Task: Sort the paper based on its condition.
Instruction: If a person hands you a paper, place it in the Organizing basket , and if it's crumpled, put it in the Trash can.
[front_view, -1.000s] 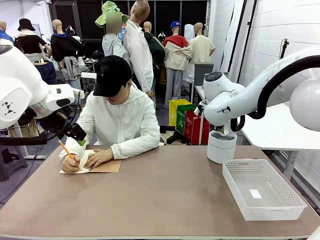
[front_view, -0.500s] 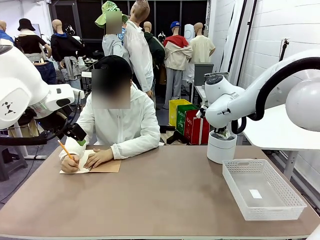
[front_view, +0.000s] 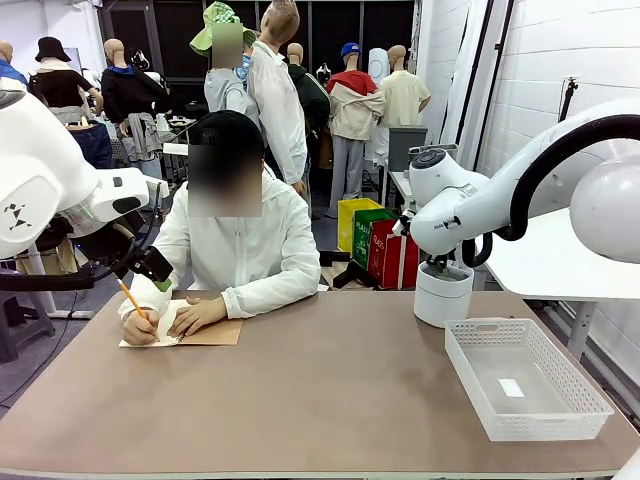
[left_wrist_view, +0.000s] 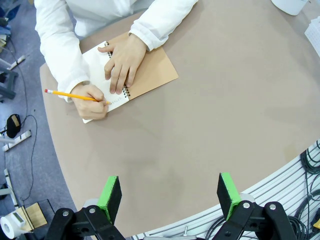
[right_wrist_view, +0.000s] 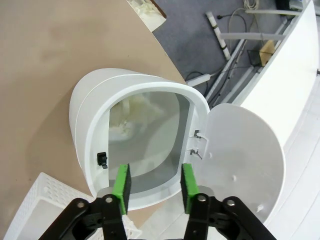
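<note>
Right gripper (right_wrist_view: 155, 172): jaws parted, empty, above open white bin (right_wrist_view: 82, 115) at worktop's (right_wrist_view: 45, 60) far right corner. Crumpled paper (right_wrist_view: 131, 116) lies inside the bin, lid (right_wrist_view: 245, 150) swung aside.
White basket (front_view: 560, 405): right edge.
Left gripper (left_wrist_view: 168, 186): wide open, empty, raised by left edge.
Notebook (left_wrist_view: 152, 72), pencil (left_wrist_view: 70, 94): far left corner.
Worktop middle bare.
Bags (front_view: 375, 235) beyond: print on one reads "PLASTIC".

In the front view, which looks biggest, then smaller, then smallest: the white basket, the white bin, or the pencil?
1. white basket, though it is also nearest the camera
2. white bin
3. pencil, clearly the smallest
</note>
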